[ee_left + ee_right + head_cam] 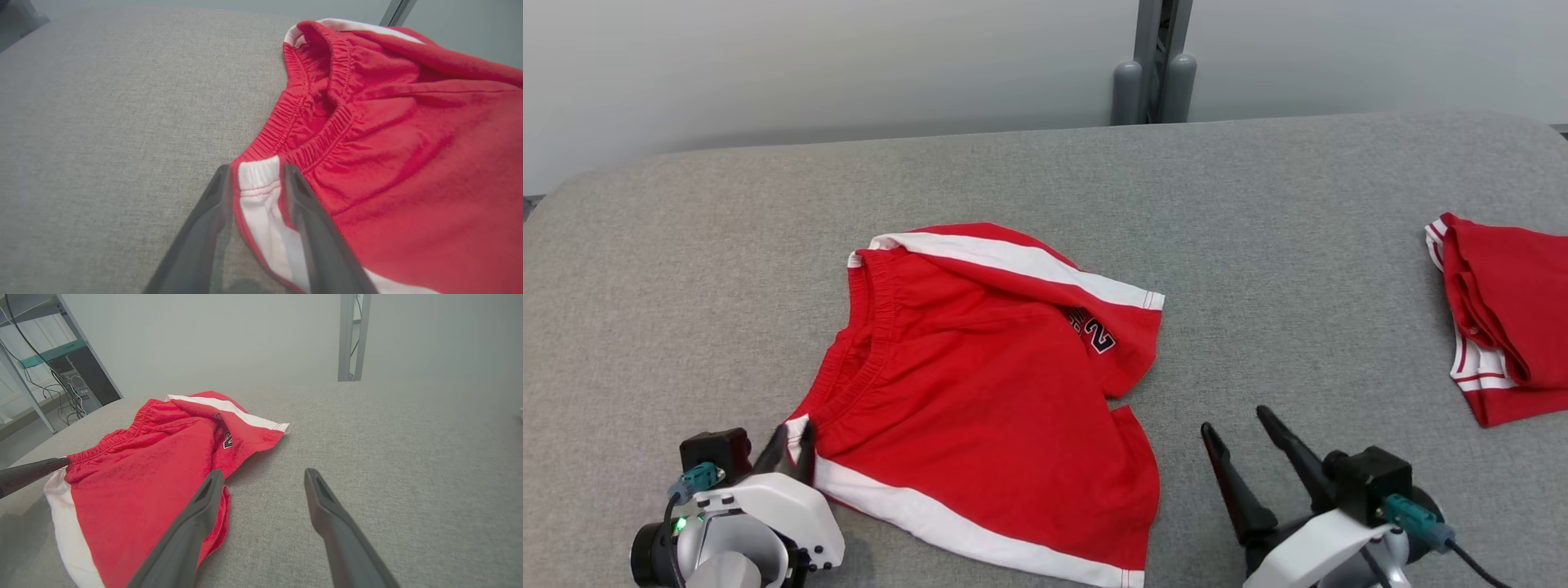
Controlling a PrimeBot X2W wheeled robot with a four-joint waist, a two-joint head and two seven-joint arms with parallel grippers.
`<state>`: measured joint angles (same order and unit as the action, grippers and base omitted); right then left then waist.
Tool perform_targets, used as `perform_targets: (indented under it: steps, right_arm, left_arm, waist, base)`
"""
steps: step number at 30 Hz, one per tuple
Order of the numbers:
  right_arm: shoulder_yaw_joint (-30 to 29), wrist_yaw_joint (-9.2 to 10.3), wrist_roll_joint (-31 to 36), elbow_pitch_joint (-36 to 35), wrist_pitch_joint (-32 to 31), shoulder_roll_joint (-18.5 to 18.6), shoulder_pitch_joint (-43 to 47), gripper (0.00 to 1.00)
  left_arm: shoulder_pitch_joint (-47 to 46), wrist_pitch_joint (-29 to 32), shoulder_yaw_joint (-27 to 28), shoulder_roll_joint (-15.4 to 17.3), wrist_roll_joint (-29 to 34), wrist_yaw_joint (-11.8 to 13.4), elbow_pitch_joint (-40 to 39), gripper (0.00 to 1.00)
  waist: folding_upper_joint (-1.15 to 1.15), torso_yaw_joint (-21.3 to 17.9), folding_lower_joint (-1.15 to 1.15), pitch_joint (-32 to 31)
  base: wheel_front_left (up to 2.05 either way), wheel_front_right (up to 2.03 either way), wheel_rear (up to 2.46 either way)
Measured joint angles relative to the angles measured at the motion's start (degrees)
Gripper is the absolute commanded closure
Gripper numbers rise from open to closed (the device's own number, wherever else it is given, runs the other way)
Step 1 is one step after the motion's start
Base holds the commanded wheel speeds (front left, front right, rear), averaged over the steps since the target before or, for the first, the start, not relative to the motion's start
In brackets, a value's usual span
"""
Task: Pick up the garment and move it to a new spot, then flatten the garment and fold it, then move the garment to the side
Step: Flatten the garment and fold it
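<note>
The garment [980, 392] is a pair of red shorts with white side stripes and a dark number print, lying crumpled on the grey padded table [1258, 204]. My left gripper [796, 445] sits at its near-left waistband corner. In the left wrist view the garment [408, 163] has its white stripe end lying flat between the left gripper [255, 175] fingers, which stand partly closed around it without pinching. My right gripper [1237, 420] is open over bare table just right of the leg hem. From the right wrist, the right gripper [261, 477] has its left finger over the garment [143, 477] hem.
A second red and white garment [1503, 318] lies folded at the table's right edge. A grey metal post [1156, 73] stands behind the far edge. A shelf with a computer and cables [61, 371] stands off the table's left side.
</note>
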<state>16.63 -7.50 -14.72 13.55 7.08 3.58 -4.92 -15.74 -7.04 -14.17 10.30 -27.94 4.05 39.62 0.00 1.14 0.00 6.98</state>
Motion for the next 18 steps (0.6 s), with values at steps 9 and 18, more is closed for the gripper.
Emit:
perform_targets:
  steps: [9, 18]
  right_arm:
    - [9.6, 0.00, -9.8, -0.6, -6.2, 3.2, 3.2, 0.00]
    - [14.0, 0.00, -21.2, 0.8, -13.2, 4.9, 4.7, 0.00]
  left_arm:
    - [-0.2, -2.7, 0.6, -0.4, -0.9, -0.2, -0.7, 1.00]
    - [0.0, -3.3, 0.0, -1.0, -1.1, 0.1, -4.0, 1.00]
  waist:
    - [0.00, -0.2, 0.00, -0.7]
    - [0.00, 1.7, 0.00, -1.0]
  base:
    - [0.00, 0.00, 0.00]
    - [0.00, 0.00, 0.00]
